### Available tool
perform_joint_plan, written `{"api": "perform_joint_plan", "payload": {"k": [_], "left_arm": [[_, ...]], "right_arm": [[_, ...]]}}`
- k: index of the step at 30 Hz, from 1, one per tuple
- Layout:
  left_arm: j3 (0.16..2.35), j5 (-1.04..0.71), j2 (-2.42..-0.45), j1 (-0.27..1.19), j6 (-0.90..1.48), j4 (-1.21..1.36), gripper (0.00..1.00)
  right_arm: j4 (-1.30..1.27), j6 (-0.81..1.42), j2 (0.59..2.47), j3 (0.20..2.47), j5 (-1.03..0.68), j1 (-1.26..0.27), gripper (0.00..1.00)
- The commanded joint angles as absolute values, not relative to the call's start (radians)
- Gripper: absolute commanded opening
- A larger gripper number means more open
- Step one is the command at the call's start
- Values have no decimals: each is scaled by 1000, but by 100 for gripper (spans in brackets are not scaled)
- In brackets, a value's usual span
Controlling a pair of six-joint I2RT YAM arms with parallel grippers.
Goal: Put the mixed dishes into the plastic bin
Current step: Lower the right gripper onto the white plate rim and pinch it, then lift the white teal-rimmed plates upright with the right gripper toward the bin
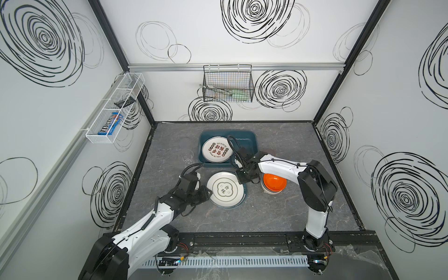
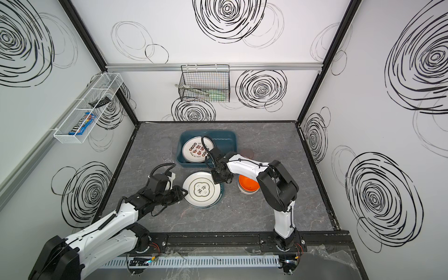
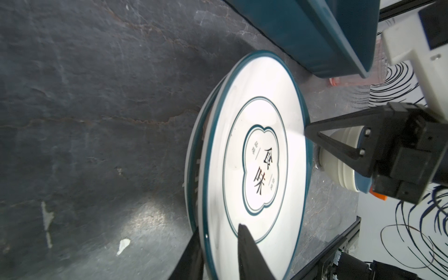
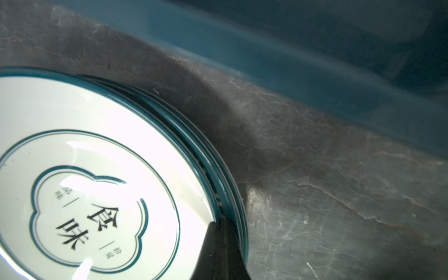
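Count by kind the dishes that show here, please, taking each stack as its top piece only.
Plates: 2 (red-lettered plate in the bin, green-rimmed plate on the table stack)
Bowls: 1 (orange bowl)
Glasses: 1 (clear glass)
Tumblers: 1 (pink tumbler)
Total: 5

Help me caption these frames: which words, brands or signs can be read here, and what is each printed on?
"食味": centre of the green-rimmed plate.
"m&m's": candy packet in the white mesh tray.
Small characters flanking "食味": too small to read.
Characters and rim lettering on the red-and-black plate in the bin: too small and blurred to read.
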State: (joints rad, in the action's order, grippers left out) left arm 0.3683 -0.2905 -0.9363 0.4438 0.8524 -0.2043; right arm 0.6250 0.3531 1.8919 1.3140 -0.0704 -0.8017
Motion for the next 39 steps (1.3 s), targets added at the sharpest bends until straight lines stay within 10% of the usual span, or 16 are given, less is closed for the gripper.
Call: {"api": "perform_joint_plan", "payload": {"k": [1,12,39], "left_arm": [[365,-294,-933,440,845,-178,21],[387,-311,-900,434,857,-174,0],[498,-452,-782,339,971,-148,0]], "right_arm": [[652,347,1900,1322,-75,-813,4],[651,360,1847,1323,-67,-794,24],[404,432,1478,1103,-519,-535,47]]}}
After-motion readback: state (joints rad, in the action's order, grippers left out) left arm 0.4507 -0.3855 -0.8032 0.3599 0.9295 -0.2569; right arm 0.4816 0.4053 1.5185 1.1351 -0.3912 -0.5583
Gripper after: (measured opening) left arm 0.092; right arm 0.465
